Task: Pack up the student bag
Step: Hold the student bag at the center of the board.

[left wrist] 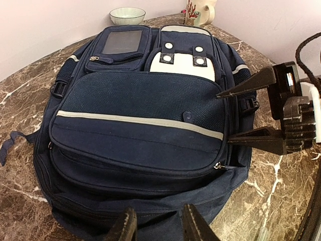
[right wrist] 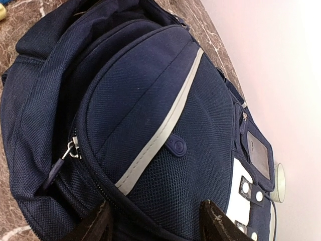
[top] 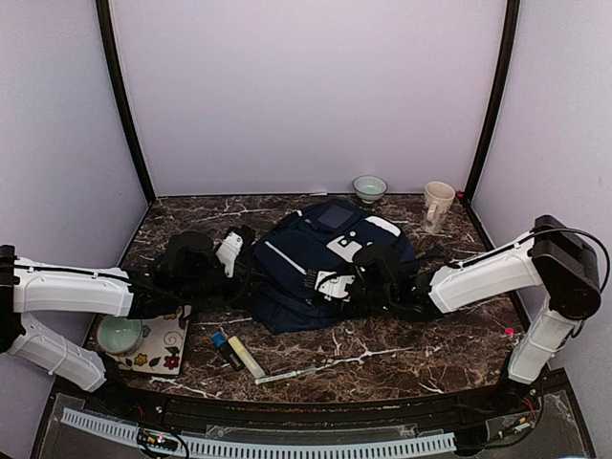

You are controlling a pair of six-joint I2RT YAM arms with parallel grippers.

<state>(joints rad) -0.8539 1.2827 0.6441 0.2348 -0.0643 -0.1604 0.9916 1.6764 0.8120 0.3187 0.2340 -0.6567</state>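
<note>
Pinching the woven navy student bag (left wrist: 140, 130), the left fingers (left wrist: 125, 228) clamp its fabric while the right fingers (left wrist: 251, 83) stand apart.

The navy student bag (top: 316, 258) lies flat, front up, mid-table (top: 430, 354). Its top points to 1 o'clock (white patch there), and its white-striped front pocket sits toward 7 o'clock.

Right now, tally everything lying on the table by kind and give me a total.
Backpacks: 1, the student bag
Bowls: 2, the back bowl and the front-left bowl
Mugs: 1, the mug
Mats: 1, the floral mat
Small stationery pieces near the front edge: 3, a blue-and-black piece, a yellow stick, a thin clear stick
Total: 8
</note>
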